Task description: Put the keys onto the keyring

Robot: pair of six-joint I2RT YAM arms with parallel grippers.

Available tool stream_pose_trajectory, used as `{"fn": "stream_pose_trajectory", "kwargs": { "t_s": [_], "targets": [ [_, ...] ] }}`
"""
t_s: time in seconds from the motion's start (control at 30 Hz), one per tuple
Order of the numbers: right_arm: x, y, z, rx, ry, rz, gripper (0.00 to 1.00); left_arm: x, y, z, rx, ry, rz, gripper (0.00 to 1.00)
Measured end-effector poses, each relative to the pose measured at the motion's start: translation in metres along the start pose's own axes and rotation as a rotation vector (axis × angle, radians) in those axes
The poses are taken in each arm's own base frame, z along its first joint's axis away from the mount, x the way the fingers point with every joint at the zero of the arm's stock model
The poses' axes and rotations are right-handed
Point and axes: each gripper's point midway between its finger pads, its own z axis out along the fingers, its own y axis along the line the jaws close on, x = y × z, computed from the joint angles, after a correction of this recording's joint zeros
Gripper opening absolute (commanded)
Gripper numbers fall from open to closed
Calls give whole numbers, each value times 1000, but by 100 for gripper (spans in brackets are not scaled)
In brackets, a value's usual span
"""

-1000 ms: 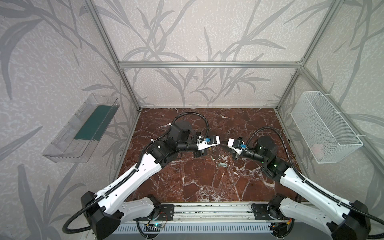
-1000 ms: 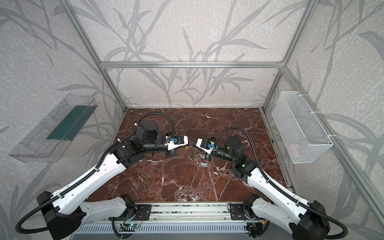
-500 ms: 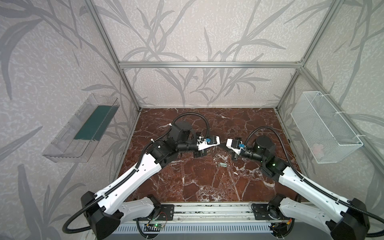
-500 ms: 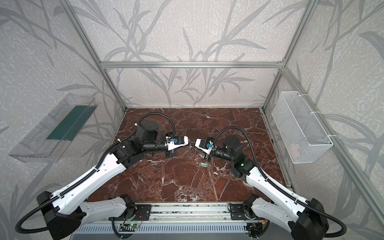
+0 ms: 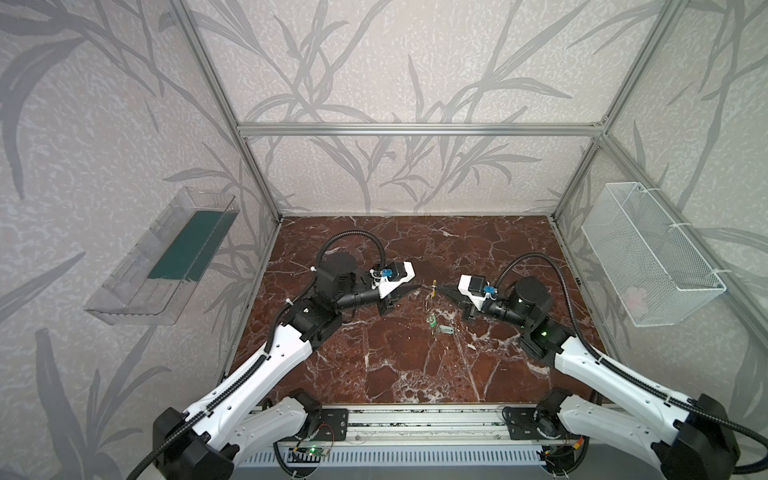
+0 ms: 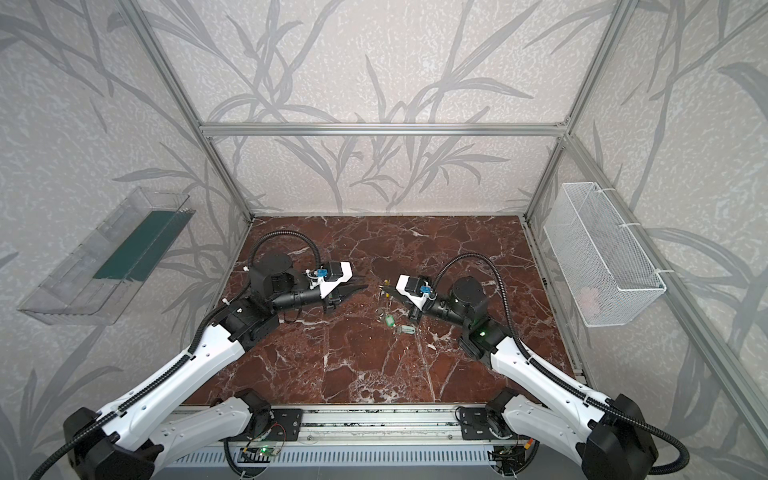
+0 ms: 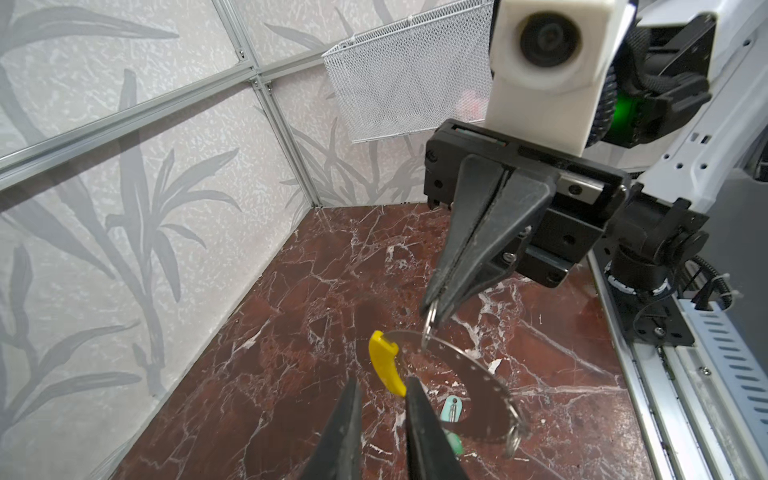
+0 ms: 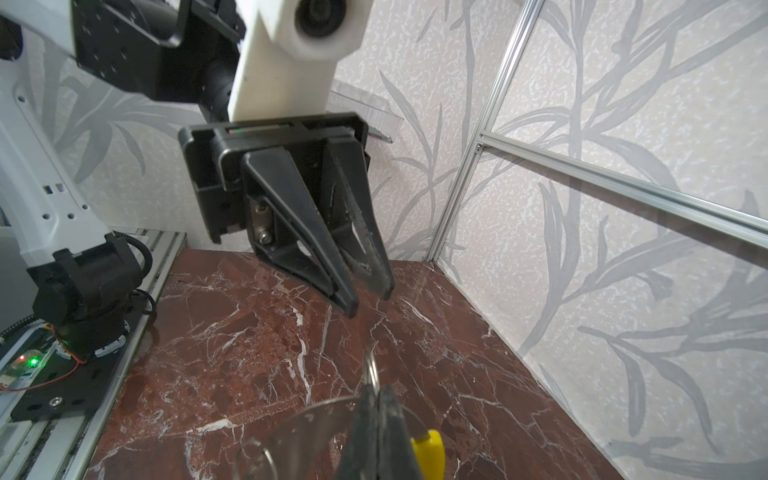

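While my right claw (image 7: 432,311) is clamped tip to tip on a small ring (image 7: 431,320), my left claw (image 8: 370,297) faces it from 9 o'clock in both top views. The left tips are a little apart and hold nothing. The keyring (image 7: 473,368), a thin grey hoop, hangs tilted from that small ring. Its yellow piece (image 7: 384,363) is turned toward my left claw, just beside the tips. I cannot tell whether the hoop's low edge touches the floor. A second little ring (image 7: 513,438) dangles from its far side. The green key is threaded. It hangs close above the pale key (image 5: 447,330), which lies on the marble floor (image 5: 395,365), at about 6 o'clock from my right claw.

I judge the step in hand to be taking hold of the keyring again with the left claw while the right steadies the hoop. To do it well I should hold the right clamp firm and motionless, since the hoop hangs from one thin ring and may swing or twist. The left should move toward 3 o'clock, to the ring at the right claw's tips. It should pinch that ring between its tips. The ring is small and thin, so a slow close is safer than a snap that could flick it away.
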Motion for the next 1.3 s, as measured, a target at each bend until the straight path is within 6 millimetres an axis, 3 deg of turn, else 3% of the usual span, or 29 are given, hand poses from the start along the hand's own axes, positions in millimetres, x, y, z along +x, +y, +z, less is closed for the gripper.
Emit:
{"fn": "stream_pose_trajectory", "kwargs": {
  "t_s": [0.2, 0.4, 0.97, 1.17, 1.3],
  "targets": [
    [-18, -3, 0, 5, -71, 13, 0, -11, -6, 1, 36, -85, -35, 24],
    [-23, -1, 0, -11, -98, 30, 0, -21, -4, 3, 46, -138, -42, 25],
    [-22, 1, 3, -33, -106, 54, 0, -20, -10, 9, 102, -153, -59, 19],
    [-23, 1, 4, -35, -112, 53, 0, -19, -11, 10, 117, -152, -62, 11],
    [-24, 1, 4, -39, -119, 51, 0, -20, -12, 10, 123, -154, -59, 0]
  ]
}}
